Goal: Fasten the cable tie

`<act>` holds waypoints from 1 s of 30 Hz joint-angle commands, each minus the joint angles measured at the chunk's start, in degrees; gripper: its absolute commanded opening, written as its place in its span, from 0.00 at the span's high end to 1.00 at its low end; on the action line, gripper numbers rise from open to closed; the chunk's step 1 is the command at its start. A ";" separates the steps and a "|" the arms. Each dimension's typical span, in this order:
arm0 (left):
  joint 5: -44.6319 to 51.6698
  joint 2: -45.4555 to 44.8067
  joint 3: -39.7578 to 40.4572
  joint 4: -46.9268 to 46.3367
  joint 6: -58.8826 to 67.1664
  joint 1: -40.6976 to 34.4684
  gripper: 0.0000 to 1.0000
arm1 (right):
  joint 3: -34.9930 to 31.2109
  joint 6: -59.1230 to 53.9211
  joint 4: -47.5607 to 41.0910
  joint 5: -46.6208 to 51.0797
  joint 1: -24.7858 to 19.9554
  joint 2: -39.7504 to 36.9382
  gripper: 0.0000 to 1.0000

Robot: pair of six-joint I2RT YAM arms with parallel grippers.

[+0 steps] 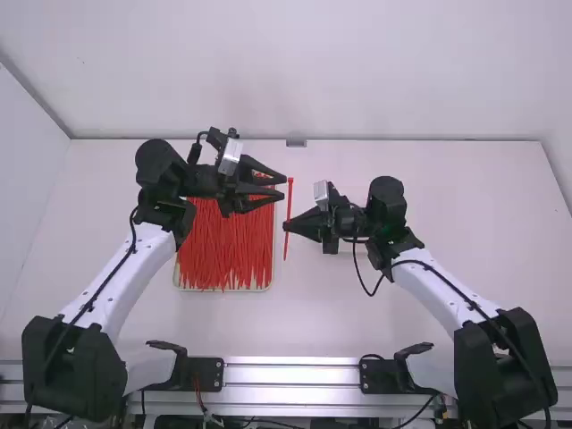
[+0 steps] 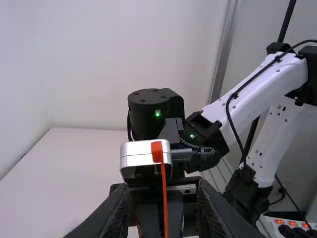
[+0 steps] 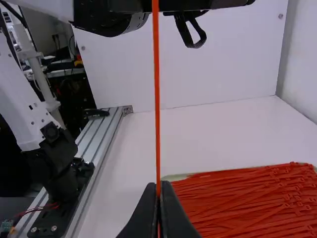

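Note:
A single red cable tie (image 1: 288,214) stands upright above the table's middle, its square head (image 2: 157,151) on top. My right gripper (image 1: 288,226) is shut on the strap's lower part, and in the right wrist view its fingers (image 3: 148,208) pinch the strap (image 3: 156,99). From the left, my left gripper (image 1: 277,189) is level with the tie's head. It is part open, with its fingers (image 2: 116,213) on either side of the strap (image 2: 163,193) and not touching it.
A flat tray (image 1: 223,288) with several loose red cable ties (image 1: 228,241) lies under the left arm, and the same heap (image 3: 247,198) shows low in the right wrist view. An aluminium rail (image 1: 295,366) runs along the table's front edge. Bare table lies to the right.

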 commanded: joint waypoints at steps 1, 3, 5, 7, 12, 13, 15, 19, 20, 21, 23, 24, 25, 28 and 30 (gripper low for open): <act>0.87 -0.09 1.75 0.33 -0.57 0.07 0.65 | 1.66 0.13 -0.31 -0.22 0.15 0.35 1.00; 0.81 -0.09 1.75 -0.55 0.07 0.07 0.65 | 1.66 -0.02 -0.52 -0.22 0.15 0.35 1.00; 0.61 -0.09 1.75 -2.78 2.19 0.07 0.67 | 1.66 -0.02 -0.92 -0.22 0.15 0.35 1.00; 0.44 -0.09 1.75 -3.74 2.82 0.07 0.67 | 1.66 -0.02 -0.92 -0.22 0.20 0.35 1.00; 0.46 -0.09 1.75 -4.96 3.52 0.04 0.72 | 1.66 -0.46 -1.11 2.40 2.80 0.35 1.00; 0.44 -0.09 1.75 -4.96 3.56 0.04 0.72 | 1.66 -0.44 -1.22 3.04 2.91 0.35 1.00; 0.66 -0.09 1.75 -4.98 3.56 0.07 0.76 | 1.66 -0.48 -2.29 6.32 3.87 0.35 1.00; 0.66 -0.09 1.75 -5.03 3.54 0.07 0.83 | 1.66 -0.48 -2.38 6.82 4.35 0.35 1.00; 0.63 -0.09 1.75 -5.03 3.56 0.07 0.87 | 1.66 -0.42 -2.38 6.78 3.93 0.35 1.00; 0.63 -0.09 1.75 -5.03 3.56 0.09 0.90 | 1.66 -0.44 -2.40 6.58 3.72 0.35 1.00; 0.63 -0.09 1.75 -5.03 3.56 0.07 0.92 | 1.66 -0.44 -2.38 5.57 3.21 0.35 1.00; 0.63 -0.09 1.75 -5.05 3.56 0.07 0.93 | 1.66 -0.42 -2.40 5.27 2.91 0.35 1.00; 0.63 -0.09 1.75 -5.05 3.56 0.07 0.92 | 1.66 -0.42 -2.36 5.20 2.60 0.35 1.00; 0.59 -0.09 1.75 -5.01 3.58 0.13 0.90 | 1.66 0.07 -2.19 5.14 1.92 0.35 1.00; 0.42 -0.09 1.75 -5.03 3.56 0.09 0.91 | 1.66 0.11 -1.55 4.44 1.86 0.35 1.00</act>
